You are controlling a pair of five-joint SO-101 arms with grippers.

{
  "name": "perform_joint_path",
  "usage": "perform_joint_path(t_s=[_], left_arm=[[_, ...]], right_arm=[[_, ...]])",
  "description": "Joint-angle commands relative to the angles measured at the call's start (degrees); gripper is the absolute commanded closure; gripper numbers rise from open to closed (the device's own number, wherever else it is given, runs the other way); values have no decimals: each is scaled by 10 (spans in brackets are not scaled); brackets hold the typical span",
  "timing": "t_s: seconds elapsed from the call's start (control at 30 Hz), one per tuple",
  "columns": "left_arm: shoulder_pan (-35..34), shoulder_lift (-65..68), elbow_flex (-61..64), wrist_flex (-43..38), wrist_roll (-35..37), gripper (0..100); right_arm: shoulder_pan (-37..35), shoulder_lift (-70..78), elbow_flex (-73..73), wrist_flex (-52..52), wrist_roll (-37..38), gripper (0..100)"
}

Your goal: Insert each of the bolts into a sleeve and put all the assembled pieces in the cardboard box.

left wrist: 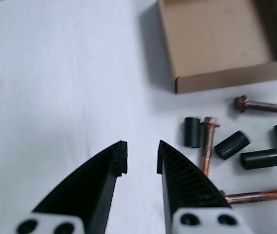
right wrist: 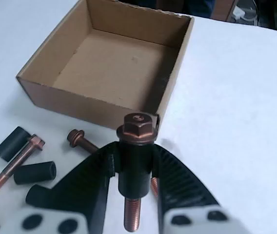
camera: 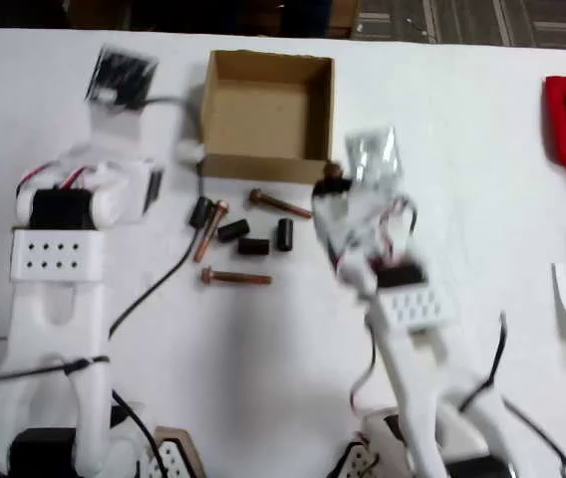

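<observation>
The high view looks down over the whole desk (camera: 283,358) from above the arms' base side. The wrist views sit close behind the left end effector (left wrist: 142,157) and the right end effector (right wrist: 134,163), facing forward and down. All three share the cardboard box (camera: 266,105), bolts (camera: 235,277) and sleeves (camera: 254,246).

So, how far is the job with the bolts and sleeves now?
Done: one copper hex-head bolt sits inside a black cylindrical sleeve. In hand: the right gripper holds that piece near the brown cardboard box, which is empty. Remaining: three loose bolts, four loose sleeves; the left gripper is open.
</observation>
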Motion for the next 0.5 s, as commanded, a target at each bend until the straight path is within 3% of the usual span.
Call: perform_joint_path(t_s=[0.0, 0.1, 0.23, 0.47], left_arm=[[-64, 18, 150, -142, -6, 859], [-86, 65, 218, -234, -4, 834], [-84, 142, 232, -286, -2, 828], [-84, 236, 148, -227, -2, 830]], right_arm=[[8, 149, -278, 109, -5, 978], [7, 305, -467, 153, -5, 978], [1, 519, -732, 220, -8, 978], [-7, 831, -1222, 354, -49, 979]])
